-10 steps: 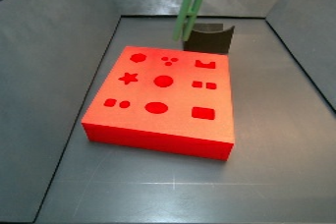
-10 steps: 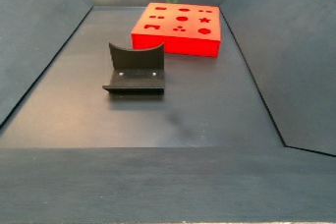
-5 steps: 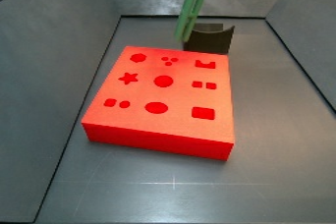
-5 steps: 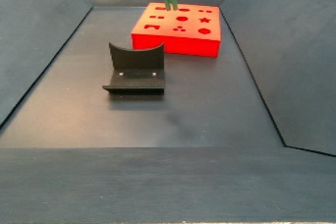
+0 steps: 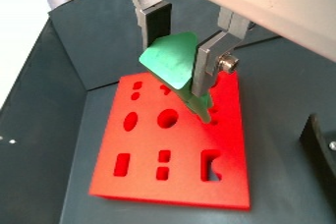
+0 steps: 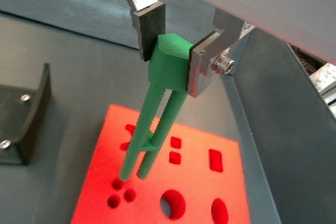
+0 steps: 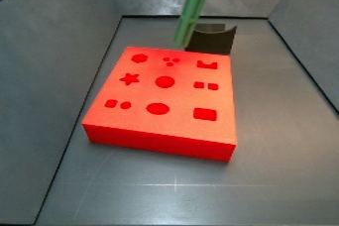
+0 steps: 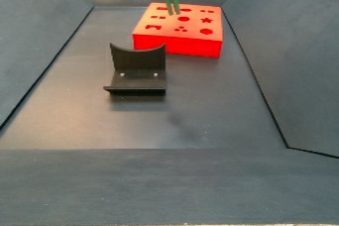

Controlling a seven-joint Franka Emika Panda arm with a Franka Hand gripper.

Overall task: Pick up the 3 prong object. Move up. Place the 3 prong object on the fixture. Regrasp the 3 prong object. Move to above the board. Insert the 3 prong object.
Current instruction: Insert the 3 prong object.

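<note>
While your gripper (image 6: 178, 53) hangs above the large flat red board (image 5: 171, 159), its fingers (image 6: 152, 29) clamp the slim green plastic 3 prong object (image 6: 157, 110), prongs pointing down at it.

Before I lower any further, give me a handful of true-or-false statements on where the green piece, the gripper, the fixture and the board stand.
1. The gripper is shut on the 3 prong object, seen in both wrist views. True.
2. The 3 prong object lies flat on the board. False: it hangs upright from the gripper, prongs pointing down over the board's far edge.
3. The fixture holds the green piece in its recess. False: the fixture is empty and stands on the floor apart from the board.
4. The board's top has shaped cutouts, a star among them. True.
5. The fingers are spread with nothing between them. False: the green piece's wide end sits between them.
</note>
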